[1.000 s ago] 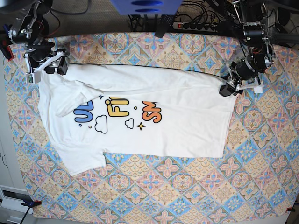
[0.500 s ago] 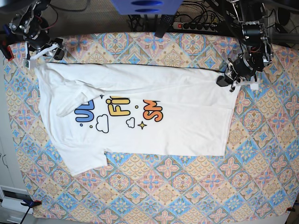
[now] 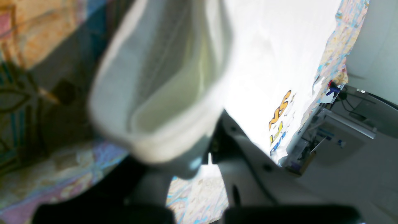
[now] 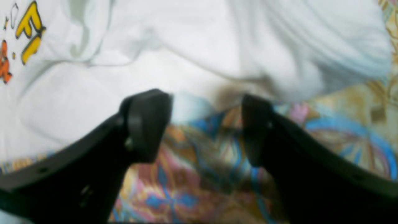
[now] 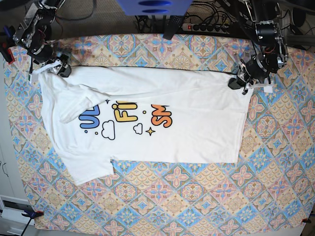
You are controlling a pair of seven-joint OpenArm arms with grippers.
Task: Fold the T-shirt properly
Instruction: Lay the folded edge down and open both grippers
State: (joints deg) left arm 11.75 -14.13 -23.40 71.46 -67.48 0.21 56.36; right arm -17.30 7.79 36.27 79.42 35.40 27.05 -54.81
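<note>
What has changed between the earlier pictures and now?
The left gripper has closed on the T-shirt at its far hem corner. The right gripper has opened wider and come down over the shoulder corner. The shirt stays partly folded on the patterned tablecloth, print facing up.

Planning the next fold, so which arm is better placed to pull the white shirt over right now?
Left: its fingers are already shut on the white cotton T-shirt's hem corner. The right arm's fingers stand open, holding nothing.
</note>
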